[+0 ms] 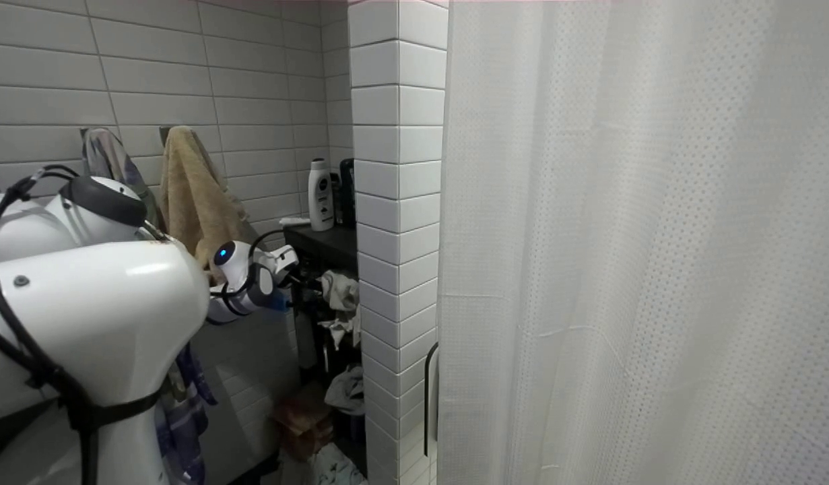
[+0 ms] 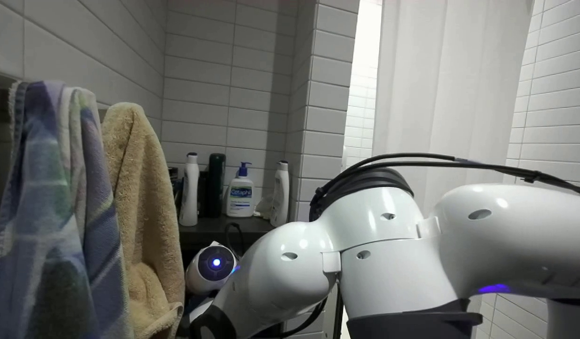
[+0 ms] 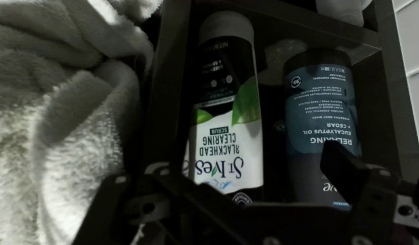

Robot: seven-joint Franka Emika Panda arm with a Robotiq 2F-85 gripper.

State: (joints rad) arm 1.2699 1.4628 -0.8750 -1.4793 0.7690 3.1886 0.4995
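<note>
My gripper (image 3: 255, 156) is open, with its fingers spread wide in the wrist view. A black, white and green St. Ives scrub tube (image 3: 226, 136) shows between the fingers in a dark shelf compartment. A dark blue body wash bottle (image 3: 321, 109) stands to its right, partly covered by the right finger. Both labels appear upside down. I see nothing held; whether a finger touches either container I cannot tell. In an exterior view the gripper (image 1: 305, 286) is small and dark at the shelf unit's front. The arm hides it in the remaining exterior view.
A fluffy light towel (image 3: 66, 136) hangs left of the compartment. The black shelf unit (image 1: 326, 241) bears a white bottle (image 1: 320, 195) and a Cetaphil pump bottle (image 2: 240, 195). A beige towel (image 2: 139, 221) hangs near the arm. A tiled pillar (image 1: 401, 222) and a shower curtain (image 1: 629, 242) stand beside it.
</note>
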